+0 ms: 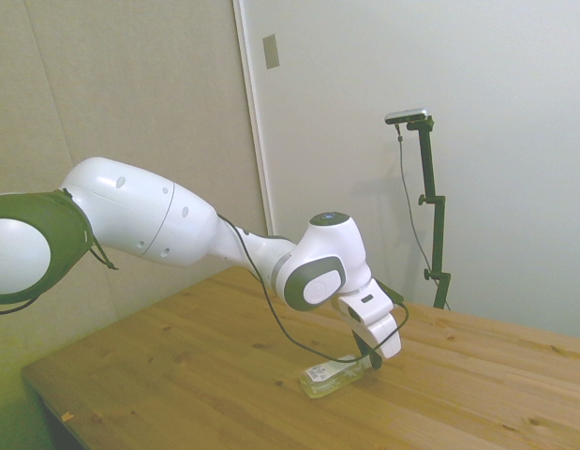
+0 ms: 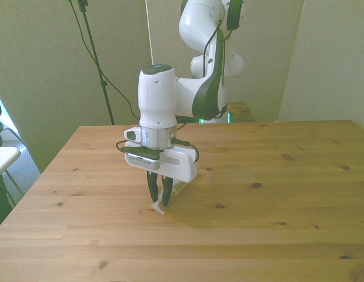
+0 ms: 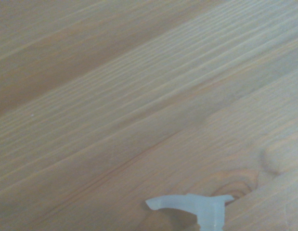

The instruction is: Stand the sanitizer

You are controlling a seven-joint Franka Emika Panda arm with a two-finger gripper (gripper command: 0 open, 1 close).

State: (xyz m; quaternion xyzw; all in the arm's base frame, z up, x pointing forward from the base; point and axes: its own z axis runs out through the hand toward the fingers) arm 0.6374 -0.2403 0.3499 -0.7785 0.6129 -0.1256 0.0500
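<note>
The sanitizer (image 1: 329, 378) is a small clear bottle with pale liquid and a white label. It lies on its side on the wooden table (image 1: 177, 375), its pump end slightly raised. My gripper (image 1: 369, 359) points down at that pump end. In the front view the gripper (image 2: 159, 200) has its two dark fingers open around the bottle's pump end. The white pump nozzle (image 2: 157, 208) pokes out just below the tips, and a bit of the sanitizer's body (image 2: 179, 188) shows behind them. The wrist view shows only that nozzle (image 3: 197, 208) over the wood.
Nothing else stands on the table (image 2: 276, 194). Its front edge runs well below the gripper in the front view. Walls lie behind the table.
</note>
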